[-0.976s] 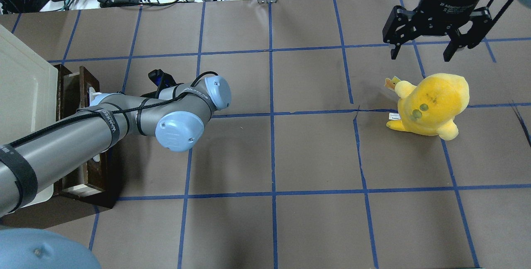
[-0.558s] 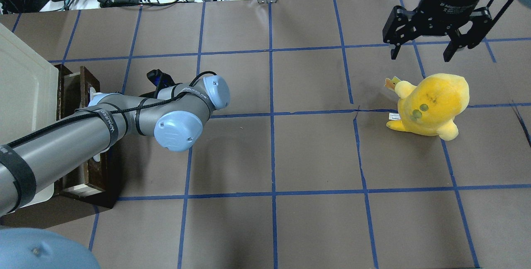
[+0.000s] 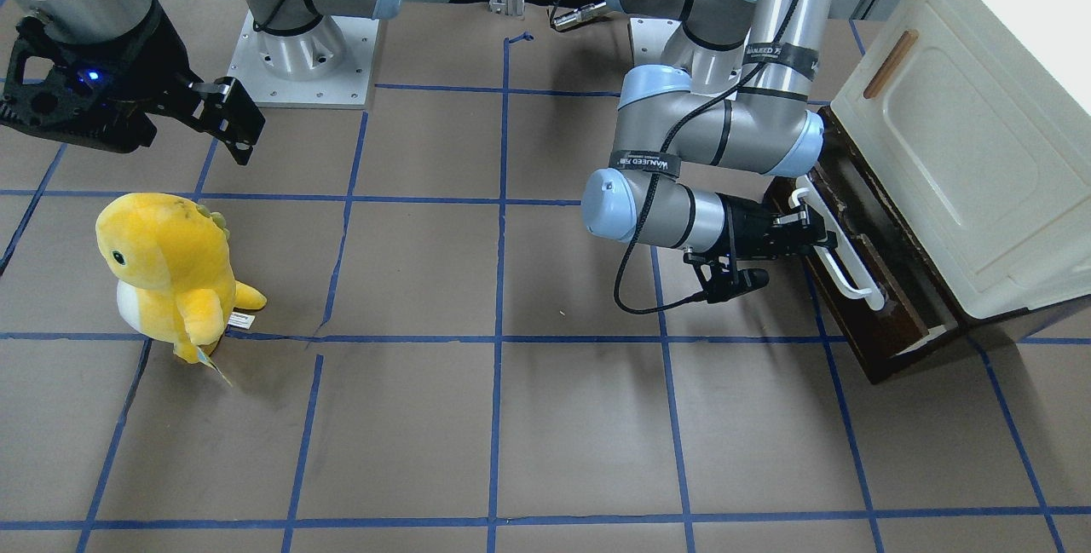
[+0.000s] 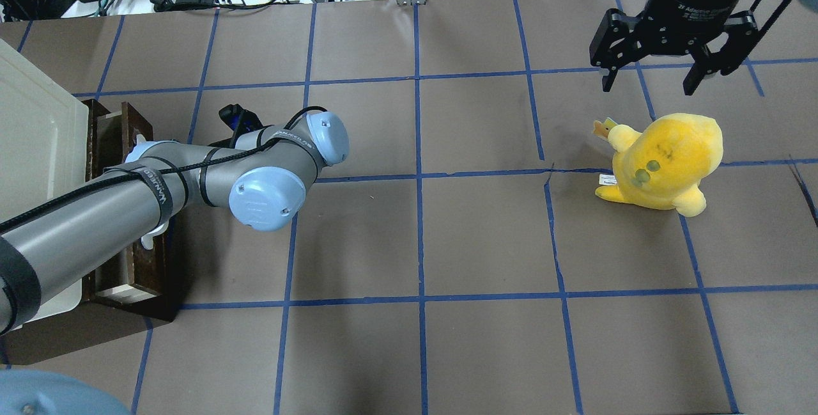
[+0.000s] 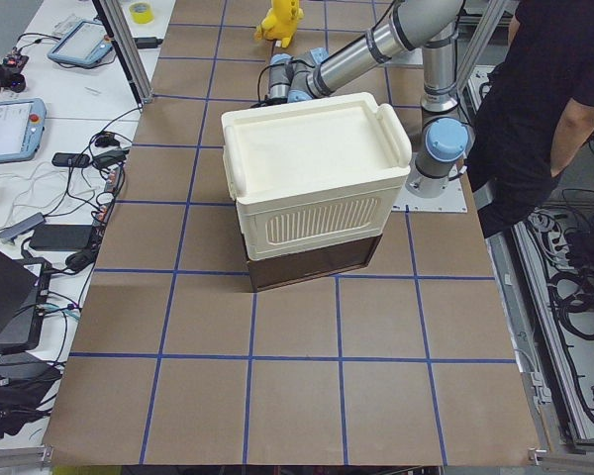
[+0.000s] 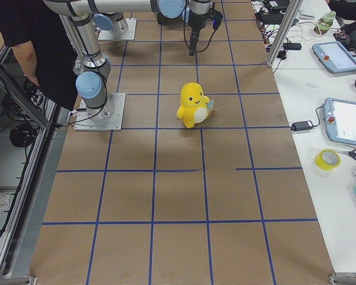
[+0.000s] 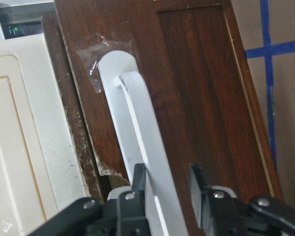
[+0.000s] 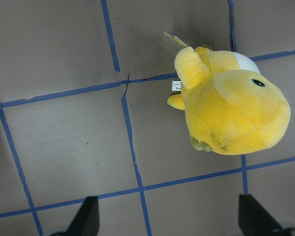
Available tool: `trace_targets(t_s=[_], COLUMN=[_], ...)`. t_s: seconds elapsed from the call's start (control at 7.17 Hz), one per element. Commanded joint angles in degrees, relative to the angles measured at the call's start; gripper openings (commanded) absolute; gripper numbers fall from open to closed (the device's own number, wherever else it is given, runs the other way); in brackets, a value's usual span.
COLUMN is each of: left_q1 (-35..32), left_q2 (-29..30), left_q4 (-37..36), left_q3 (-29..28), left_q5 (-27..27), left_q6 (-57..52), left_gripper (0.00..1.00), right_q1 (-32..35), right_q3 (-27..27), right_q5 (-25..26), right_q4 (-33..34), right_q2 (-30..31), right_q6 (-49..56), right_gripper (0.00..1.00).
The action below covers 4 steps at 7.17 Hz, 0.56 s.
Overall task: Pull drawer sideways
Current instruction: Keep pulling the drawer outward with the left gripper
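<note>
The drawer (image 3: 862, 316) has a dark brown front and a long white bar handle (image 3: 839, 256). It sits under the cream cabinet (image 3: 963, 135) and stands a little way out, with a gap behind its front (image 4: 137, 124). My left gripper (image 3: 805, 229) reaches in sideways. In the left wrist view its fingers (image 7: 137, 189) sit on both sides of the handle (image 7: 135, 128), not yet shut on it. My right gripper (image 4: 652, 79) is open and empty, held above the table beyond a yellow plush toy (image 4: 668, 159).
The cream cabinet (image 4: 32, 133) stands at the table's left end on a dark base (image 5: 312, 262). The plush (image 3: 166, 276) stands on the right half, also in the right wrist view (image 8: 231, 113). A person stands by the robot's base (image 5: 535, 109).
My left arm's elbow and wrist have shifted slightly left, toward the cabinet. The drawer front looks in the same place. The right arm has not moved.
</note>
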State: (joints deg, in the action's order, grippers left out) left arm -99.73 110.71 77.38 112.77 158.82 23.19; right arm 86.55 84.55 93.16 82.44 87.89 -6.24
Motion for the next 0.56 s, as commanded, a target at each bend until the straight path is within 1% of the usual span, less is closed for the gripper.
trace_targets(t_s=[0.0,0.42], left_q1=[0.15,0.15], left_q2=[-0.59,0.46], left_q4=[0.75,0.75], left_q3=[-0.01,-0.53], left_q5=[0.0,0.0], left_q6=[0.01,0.36], left_gripper=[0.4,0.4], right_q1=[-0.06,0.03], right_q3=[0.0,0.0], right_q5=[0.0,0.0], right_q4=[0.0,0.0], right_q2=[0.0,0.0], right_q6=[0.0,0.0], right_gripper=[1.0,1.0])
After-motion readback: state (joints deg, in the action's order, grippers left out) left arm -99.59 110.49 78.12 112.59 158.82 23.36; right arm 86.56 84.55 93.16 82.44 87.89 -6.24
